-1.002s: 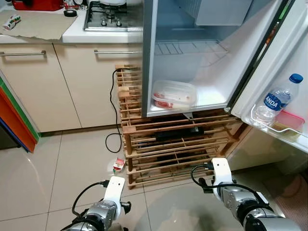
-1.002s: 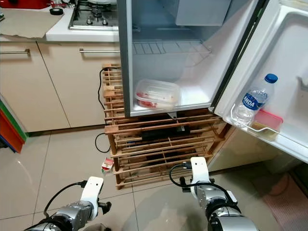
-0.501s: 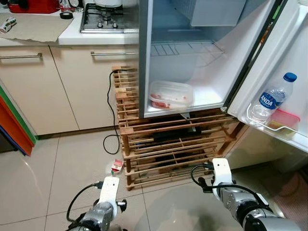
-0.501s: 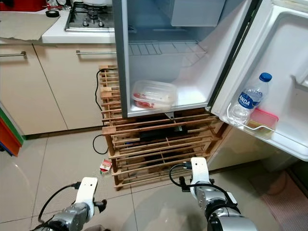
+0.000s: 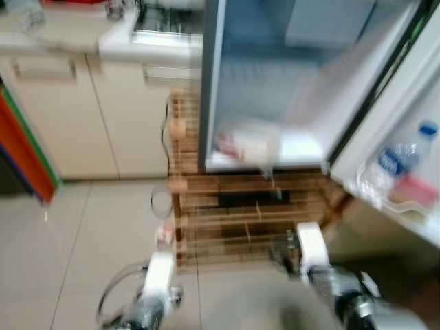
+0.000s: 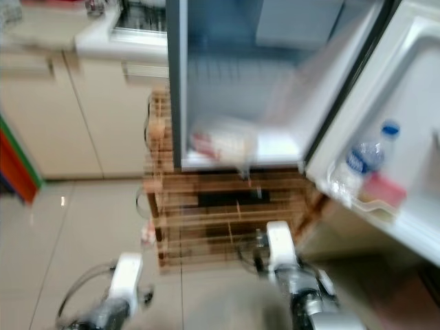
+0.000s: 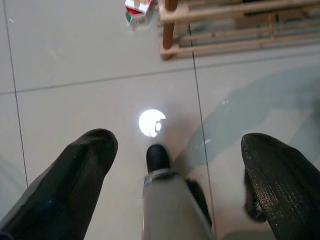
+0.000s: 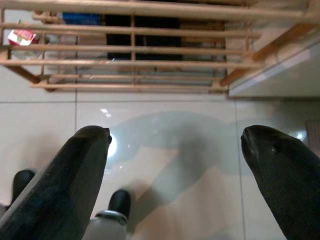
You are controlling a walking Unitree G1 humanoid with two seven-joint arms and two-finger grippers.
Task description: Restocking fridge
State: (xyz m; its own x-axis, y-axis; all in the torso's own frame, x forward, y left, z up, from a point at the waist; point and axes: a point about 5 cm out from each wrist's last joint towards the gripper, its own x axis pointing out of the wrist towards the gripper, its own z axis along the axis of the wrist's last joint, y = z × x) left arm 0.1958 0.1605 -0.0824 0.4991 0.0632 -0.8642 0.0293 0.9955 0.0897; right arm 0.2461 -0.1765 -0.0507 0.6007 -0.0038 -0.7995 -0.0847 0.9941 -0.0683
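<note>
Blurred head views: one open fridge (image 5: 275, 82) on wooden rack (image 5: 240, 213), one food container (image 5: 244, 141) inside, one water bottle (image 5: 399, 161) in door shelf, label unreadable. Left gripper (image 7: 180, 150) and right gripper (image 8: 175, 145) both fingers spread, empty, above floor tiles (image 7: 75, 60). One small carton (image 7: 139, 10) beside rack.

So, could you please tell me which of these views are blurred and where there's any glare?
Both eye views are smeared by motion blur, softening the fridge and water bottle. The left wrist view is sharp, with a round lamp glare on the floor tile. The right wrist view is sharp too, with a small bright reflection beside one finger.
</note>
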